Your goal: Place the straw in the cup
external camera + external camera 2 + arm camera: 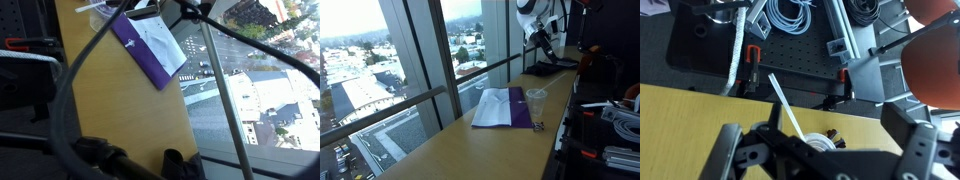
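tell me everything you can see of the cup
The cup is small, clear and looks like thin plastic, open at the top. It stands upright on the wooden table, right by the edge of the purple and white folder, on the side away from the window; whether they touch cannot be told. The straw is in it, and nothing holds it.

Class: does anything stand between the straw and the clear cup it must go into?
Nothing visible does. The straw is in the cup. The cup stands upright on the desk beside the folder, and nothing covers its mouth.
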Motion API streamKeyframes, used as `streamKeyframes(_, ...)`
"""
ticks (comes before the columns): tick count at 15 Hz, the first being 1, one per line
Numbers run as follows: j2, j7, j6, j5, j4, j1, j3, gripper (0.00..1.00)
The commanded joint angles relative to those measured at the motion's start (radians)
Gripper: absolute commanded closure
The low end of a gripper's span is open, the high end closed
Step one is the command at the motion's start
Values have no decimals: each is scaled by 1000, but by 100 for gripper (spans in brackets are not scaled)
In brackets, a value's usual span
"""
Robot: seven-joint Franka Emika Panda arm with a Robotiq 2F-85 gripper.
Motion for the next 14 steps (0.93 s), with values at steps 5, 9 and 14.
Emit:
streamKeyframes(5, -368, -85, 471, -154, -474, 28, -44, 0)
streamKeyframes(9, -501, -108, 778, -123, -714, 48, -65, 0)
streamKeyframes(14, -621, -98, 1065, -115, -950, 90, -91, 0)
